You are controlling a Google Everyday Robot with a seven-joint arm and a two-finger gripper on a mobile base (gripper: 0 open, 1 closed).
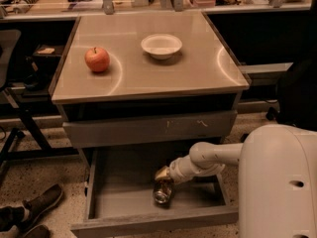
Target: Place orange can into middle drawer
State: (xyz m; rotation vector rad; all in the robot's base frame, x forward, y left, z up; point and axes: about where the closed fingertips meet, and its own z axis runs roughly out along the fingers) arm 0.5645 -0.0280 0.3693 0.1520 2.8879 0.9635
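Beneath the table (163,76), the can (162,193) is held low inside the open drawer (148,224), pinched by the pincer (163,181); only release is judged left.

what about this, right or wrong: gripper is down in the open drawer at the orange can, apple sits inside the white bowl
Wrong on the apple: the camera view shows it on the cabinet top, left of the white bowl and apart from it. The gripper is down in the open drawer at the orange can.
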